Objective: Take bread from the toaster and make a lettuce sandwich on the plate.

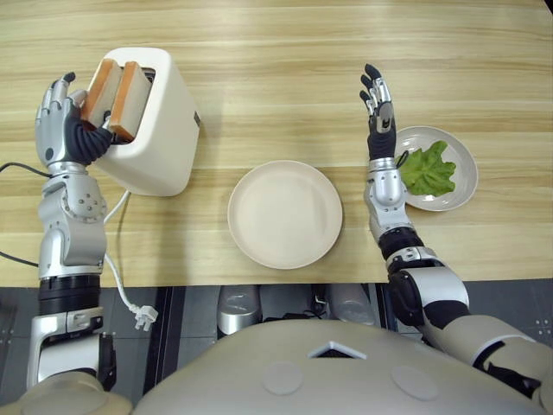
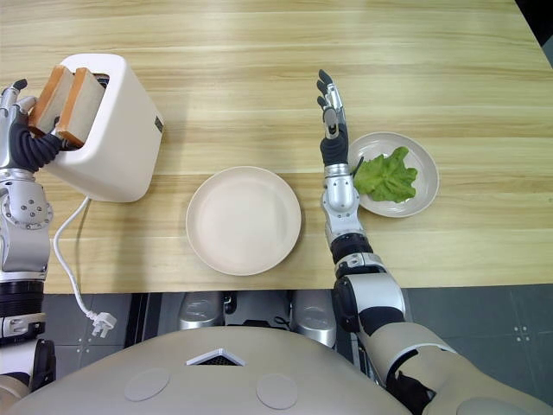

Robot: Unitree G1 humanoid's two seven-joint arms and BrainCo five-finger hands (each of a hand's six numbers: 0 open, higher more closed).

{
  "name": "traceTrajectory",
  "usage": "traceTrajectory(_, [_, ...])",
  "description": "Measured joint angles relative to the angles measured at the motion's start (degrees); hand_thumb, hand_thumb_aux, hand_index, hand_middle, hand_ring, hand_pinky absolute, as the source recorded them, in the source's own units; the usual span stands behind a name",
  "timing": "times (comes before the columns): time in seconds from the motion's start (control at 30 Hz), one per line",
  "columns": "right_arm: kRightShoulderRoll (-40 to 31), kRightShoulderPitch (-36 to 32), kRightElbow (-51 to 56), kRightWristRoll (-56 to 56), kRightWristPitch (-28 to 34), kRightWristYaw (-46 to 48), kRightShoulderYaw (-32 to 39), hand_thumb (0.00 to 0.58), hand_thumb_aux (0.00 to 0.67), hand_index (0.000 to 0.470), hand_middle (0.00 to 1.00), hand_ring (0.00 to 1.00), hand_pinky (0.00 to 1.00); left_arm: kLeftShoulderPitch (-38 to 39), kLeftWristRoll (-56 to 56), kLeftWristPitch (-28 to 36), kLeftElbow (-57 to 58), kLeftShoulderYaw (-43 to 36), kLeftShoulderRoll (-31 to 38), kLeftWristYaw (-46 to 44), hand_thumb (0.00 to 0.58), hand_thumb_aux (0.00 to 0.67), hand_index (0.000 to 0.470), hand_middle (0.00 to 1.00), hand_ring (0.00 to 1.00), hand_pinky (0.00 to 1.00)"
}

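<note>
A white toaster (image 1: 160, 130) stands at the table's left with two toasted bread slices (image 1: 117, 95) sticking out of its slots. My left hand (image 1: 65, 121) is at the toaster's left side, its fingers curled around the nearer, left slice. An empty cream plate (image 1: 285, 213) lies in the middle near the front edge. To its right, a green lettuce leaf (image 1: 428, 170) rests on a small grey plate (image 1: 464, 156). My right hand (image 1: 377, 104) is raised just left of that small plate, fingers stretched out and holding nothing.
The toaster's white cord and plug (image 1: 138, 316) hang over the table's front edge (image 1: 259, 284) beside my left arm. Bare wooden tabletop (image 1: 285, 60) stretches behind the plates and toaster.
</note>
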Motion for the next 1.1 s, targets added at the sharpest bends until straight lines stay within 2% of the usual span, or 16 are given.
traceTrajectory(0.3, [-0.39,-1.01,1.01,-0.7,-0.17,-1.24,0.1,0.0,0.0,0.0,0.0,0.0,0.0,-4.95,-0.43,-4.59,-15.14,4.16,-2.48,5.75,0.58,0.67,0.46,1.0,1.0,1.0])
traceTrajectory(0.47, [-6.7,-2.1,-0.74,-7.14,-2.43,-7.86,0.08,0.0,0.0,0.0,0.0,0.0,0.0,-8.93,-1.3,-5.55,-24.03,6.4,-3.28,6.78,0.58,0.67,0.46,1.0,1.0,1.0])
traceTrajectory(0.57, [-15.8,-1.75,-7.41,-18.2,-3.09,-16.23,0.38,0.0,0.0,0.0,0.0,0.0,0.0,-9.13,-9.16,-5.2,-28.54,2.17,-5.88,-1.14,0.58,0.67,0.46,1.0,1.0,1.0])
traceTrajectory(0.7, [-28.74,0.38,-12.22,-35.23,0.4,-30.99,3.79,0.0,0.0,0.0,0.0,0.0,0.0,-5.11,-23.24,-2.8,-26.92,-9.83,-9.91,-17.89,0.58,0.67,0.46,1.0,1.0,1.0])
traceTrajectory(0.8, [-36.62,2.86,-7.12,-45.86,6.04,-43.0,9.11,0.0,0.0,0.0,0.0,0.0,0.0,-1.19,-32.5,-3.05,-21.26,-16.64,-11.81,-28.95,0.58,0.67,0.46,1.0,1.0,1.0])
traceTrajectory(0.9, [-41.77,3.39,1.6,-52.91,10.99,-50.83,15.75,0.0,0.0,0.0,0.0,0.0,0.0,-1.42,-36.44,-3.76,-14.98,-18.31,-13.87,-33.84,0.58,0.67,0.46,1.0,1.0,1.0])
traceTrajectory(1.1, [-44.36,0.85,12.88,-59.01,17.22,-56.13,26.23,0.0,0.0,0.0,0.0,0.0,0.0,0.01,-33.85,-6.5,-3.33,-23.71,-16.16,-36.31,0.58,0.67,0.46,1.0,1.0,1.0])
